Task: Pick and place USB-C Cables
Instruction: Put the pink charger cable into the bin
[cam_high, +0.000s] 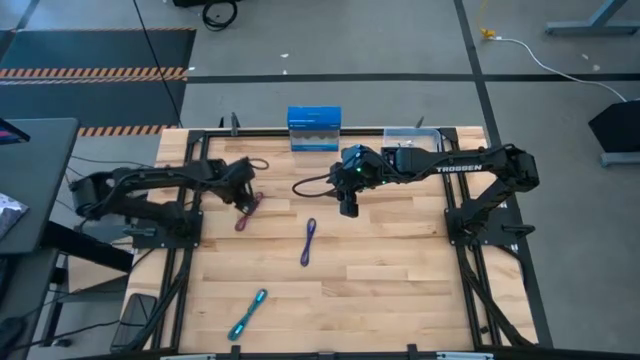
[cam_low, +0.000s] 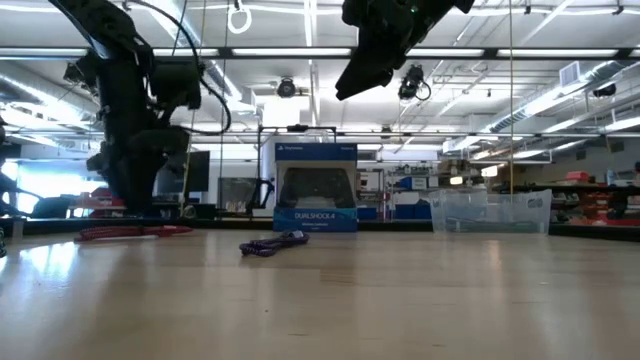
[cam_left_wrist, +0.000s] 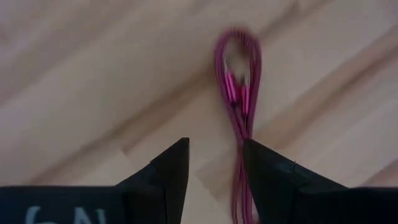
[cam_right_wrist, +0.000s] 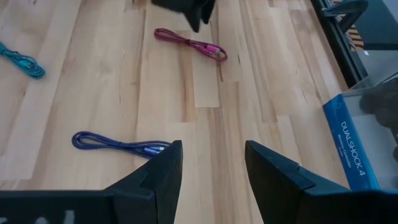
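Observation:
A magenta cable (cam_high: 247, 211) lies flat on the table at far left. My left gripper (cam_left_wrist: 214, 146) is open just above it, pointing down. The cable's looped end (cam_left_wrist: 239, 74) lies ahead of the fingers, and its other end runs back between them, close beside one finger (cam_left_wrist: 267, 174); whether it touches, I cannot tell. A purple cable (cam_high: 308, 241) lies mid-table and a teal cable (cam_high: 247, 313) near the front edge. My right gripper (cam_right_wrist: 211, 149) is open, raised over the table's far middle (cam_high: 347, 208), holding nothing. The other cables are in view.
A blue DualShock box (cam_high: 314, 128) stands at the far edge, with a clear plastic tray (cam_high: 410, 134) to its right. Bare wood lies on the table's right half and between the cables. Black frame rails (cam_high: 190, 250) run along both sides.

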